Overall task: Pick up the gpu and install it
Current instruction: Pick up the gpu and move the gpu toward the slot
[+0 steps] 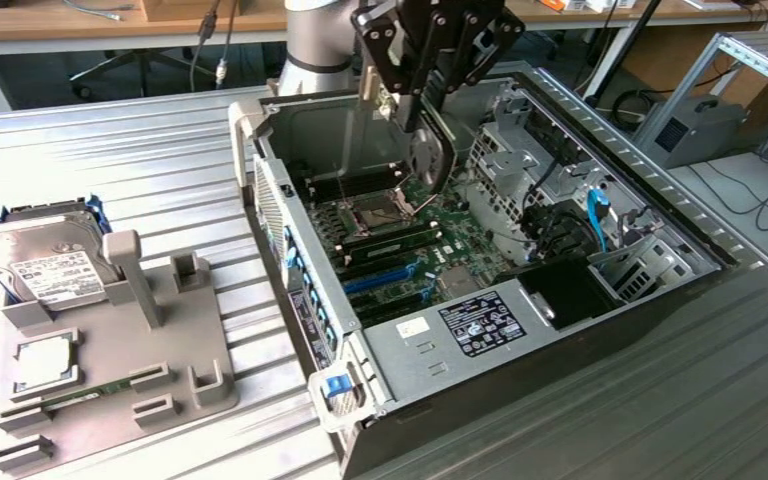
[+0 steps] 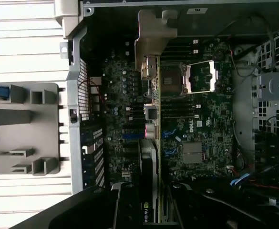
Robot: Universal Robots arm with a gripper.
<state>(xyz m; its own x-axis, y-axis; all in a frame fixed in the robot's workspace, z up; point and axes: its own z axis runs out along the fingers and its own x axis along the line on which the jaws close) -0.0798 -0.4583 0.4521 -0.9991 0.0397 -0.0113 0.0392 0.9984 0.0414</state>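
Note:
My gripper [image 1: 424,95] is shut on the gpu [image 1: 434,160], a thin black card hanging on edge over the open computer case [image 1: 491,330]. The card is above the motherboard [image 1: 398,250] at the case's far end and I cannot tell whether it touches the board. In the wrist view the gpu [image 2: 149,157] shows edge-on, running from between my gripper [image 2: 149,202] out to its silver bracket [image 2: 153,38]. It hangs over the motherboard [image 2: 196,133], next to the open CPU socket [image 2: 199,76].
A grey fixture [image 1: 117,350] on the exterior view's left carries a silver hard drive [image 1: 51,265], a square chip [image 1: 44,365] and a green memory stick [image 1: 84,393]. Blue cables [image 1: 598,220] and drive bays fill the case's right side. A metal frame [image 1: 758,80] stands at the right.

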